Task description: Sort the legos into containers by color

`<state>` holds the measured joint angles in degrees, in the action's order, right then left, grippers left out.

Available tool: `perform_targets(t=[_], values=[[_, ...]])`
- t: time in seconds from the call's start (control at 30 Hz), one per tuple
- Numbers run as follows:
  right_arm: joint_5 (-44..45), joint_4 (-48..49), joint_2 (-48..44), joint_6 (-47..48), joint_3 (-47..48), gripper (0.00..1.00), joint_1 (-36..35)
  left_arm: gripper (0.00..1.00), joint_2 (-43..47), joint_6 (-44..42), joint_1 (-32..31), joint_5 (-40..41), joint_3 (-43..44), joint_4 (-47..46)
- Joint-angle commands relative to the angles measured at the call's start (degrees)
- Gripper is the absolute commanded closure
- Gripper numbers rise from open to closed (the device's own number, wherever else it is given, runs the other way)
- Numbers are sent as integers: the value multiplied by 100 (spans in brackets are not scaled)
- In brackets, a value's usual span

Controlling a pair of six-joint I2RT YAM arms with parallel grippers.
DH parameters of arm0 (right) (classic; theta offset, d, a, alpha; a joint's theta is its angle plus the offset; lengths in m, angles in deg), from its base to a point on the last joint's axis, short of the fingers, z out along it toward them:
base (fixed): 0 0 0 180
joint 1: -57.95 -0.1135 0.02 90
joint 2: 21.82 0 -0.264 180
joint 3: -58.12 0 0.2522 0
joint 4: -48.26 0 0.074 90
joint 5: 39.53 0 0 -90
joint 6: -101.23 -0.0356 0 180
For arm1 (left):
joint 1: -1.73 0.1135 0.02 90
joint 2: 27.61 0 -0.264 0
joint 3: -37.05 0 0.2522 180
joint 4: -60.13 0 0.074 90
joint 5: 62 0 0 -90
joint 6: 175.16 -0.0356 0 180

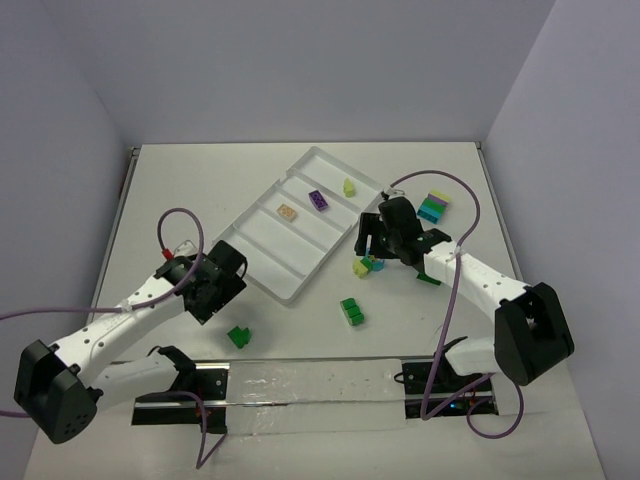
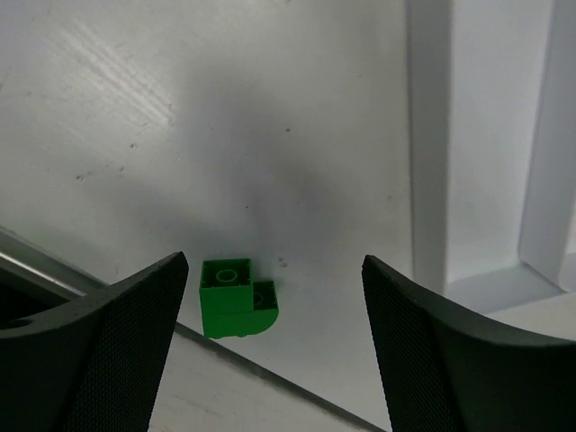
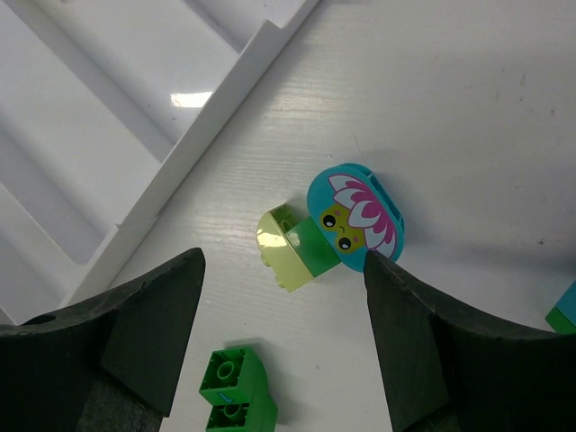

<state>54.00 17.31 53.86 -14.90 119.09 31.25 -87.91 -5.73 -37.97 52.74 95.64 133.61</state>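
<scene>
Two grippers, both spread open and holding nothing. Nearest the bench (image 1: pixel 200 180) edge, the left gripper (image 2: pixel 274 263) hung over a green brick (image 2: pixel 236 297). The brick sat off-centre between the fingers, closer to one than the other and touching neither. I'd nudge sideways to centre it, drop until the pads straddle its sides, then squeeze, otherwise it'll probably skid away.

Further out lay a second green brick (image 1: pixel 351 311). Past that, the right gripper (image 3: pixel 283 256) hovered over a clump (image 3: pixel 337 225) of yellow-green, green and a teal flower piece, near the tray (image 1: pixel 290 298).

The tray held a peach brick (image 1: pixel 288 212), a purple brick (image 1: pixel 318 199) and a yellow-green brick (image 1: pixel 348 186), one per compartment. Its nearest compartment looked bare, so I'm guessing green goes there. Farthest back was a teal-and-green stack (image 1: pixel 433 207).
</scene>
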Motion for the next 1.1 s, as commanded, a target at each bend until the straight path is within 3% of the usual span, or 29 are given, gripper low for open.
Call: perform_targets(t=[0.0, 0.43, 1.07], values=[[6, 155, 10, 4, 288, 21, -90, 15, -365, 895, -97, -290, -179, 362], [-4, 183, 8, -6, 224, 21, -116, 23, -134, 910, -117, -1047, -929, -418], [16, 189, -123, -68, 148, 21, -257, 39, -43, 779, -161, -1250, -1515, -746]])
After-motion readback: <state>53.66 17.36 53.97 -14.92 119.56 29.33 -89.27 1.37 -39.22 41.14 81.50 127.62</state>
